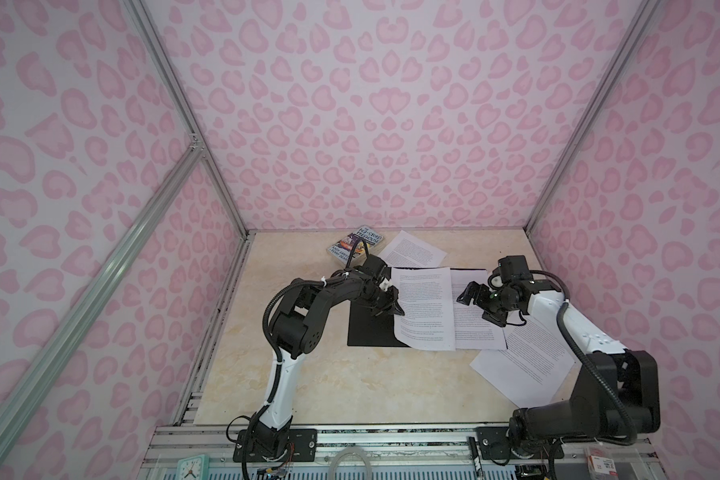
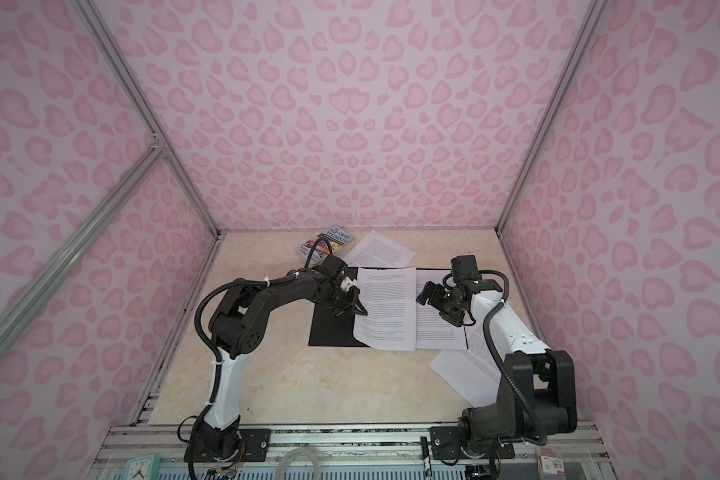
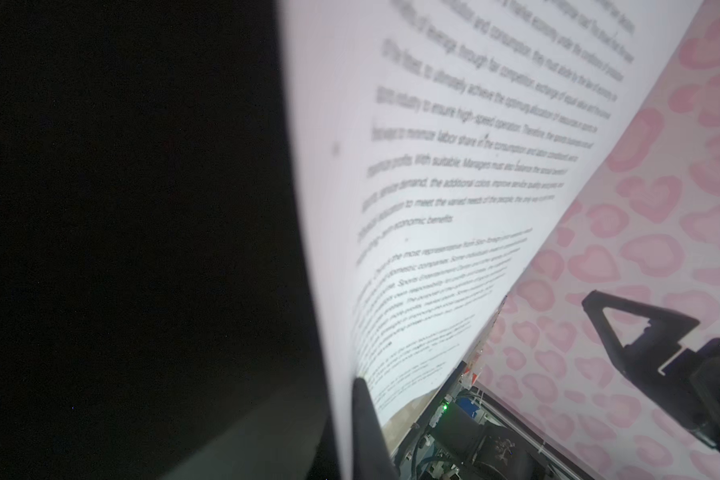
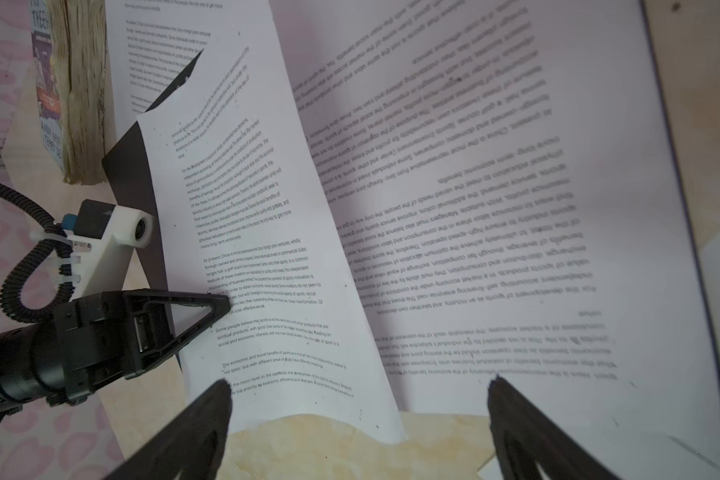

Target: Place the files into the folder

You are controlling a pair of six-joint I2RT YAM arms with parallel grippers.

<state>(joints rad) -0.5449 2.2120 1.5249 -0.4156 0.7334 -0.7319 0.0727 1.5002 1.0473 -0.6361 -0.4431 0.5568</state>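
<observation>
over the open folder (image 1: 371, 332), the left tool (image 4: 223, 303) is pinched tight on one sheet (image 4: 246, 232), probably to steer it inside; the right tool (image 4: 358, 388) gapes wide, empty.

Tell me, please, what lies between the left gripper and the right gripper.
Printed paper, as both top views show: the pinched sheet in the shut left gripper, then a flat sheet on the open folder, under the open right gripper.
</observation>
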